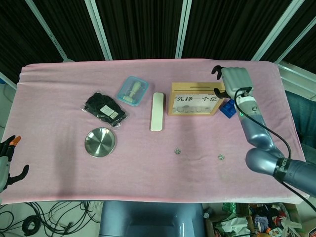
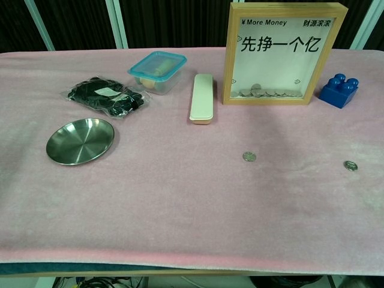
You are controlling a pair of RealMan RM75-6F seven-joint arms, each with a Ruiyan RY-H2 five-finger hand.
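The right hand [image 1: 234,79] hovers just right of the wooden coin bank frame [image 1: 194,99], fingers loosely apart and holding nothing, above the blue building block [image 1: 227,108]. The left hand [image 1: 7,163] waits off the table's left edge, fingers spread, empty. Two coins [image 2: 249,156] lie on the pink cloth [image 2: 180,204].

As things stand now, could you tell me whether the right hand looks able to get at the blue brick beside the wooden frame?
Probably yes. The right hand hangs open well above the blue brick, which stands clear of the wooden frame on its right, with nothing between them.
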